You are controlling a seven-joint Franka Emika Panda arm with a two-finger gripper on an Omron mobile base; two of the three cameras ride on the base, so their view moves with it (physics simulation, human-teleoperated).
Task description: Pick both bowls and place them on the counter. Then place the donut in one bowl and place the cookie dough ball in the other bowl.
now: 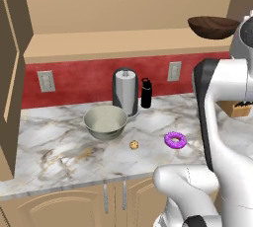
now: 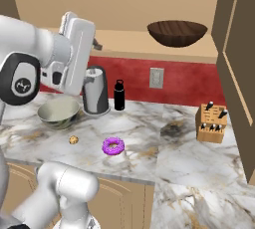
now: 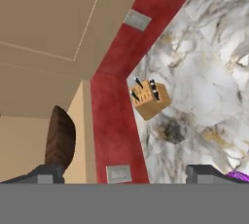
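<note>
The dark brown wooden bowl (image 2: 177, 33) sits on the cabinet shelf above the counter (image 2: 149, 133), and it shows edge-on in the hand view (image 3: 61, 138). The pale grey-green bowl (image 1: 105, 121) stands on the marble at the left. In front of it lie the tiny cookie dough ball (image 1: 134, 145) and the purple donut (image 1: 175, 139). My gripper (image 3: 126, 174) is open and holds nothing. It is raised to about shelf height, well left of the wooden bowl (image 1: 213, 26) in the right base view.
A steel canister (image 2: 95, 91) and a black bottle (image 2: 119, 95) stand at the red backsplash behind the grey-green bowl (image 2: 59, 112). A knife block (image 2: 212, 123) sits at the right under the shelf. An open cabinet door (image 2: 236, 68) juts out at far right.
</note>
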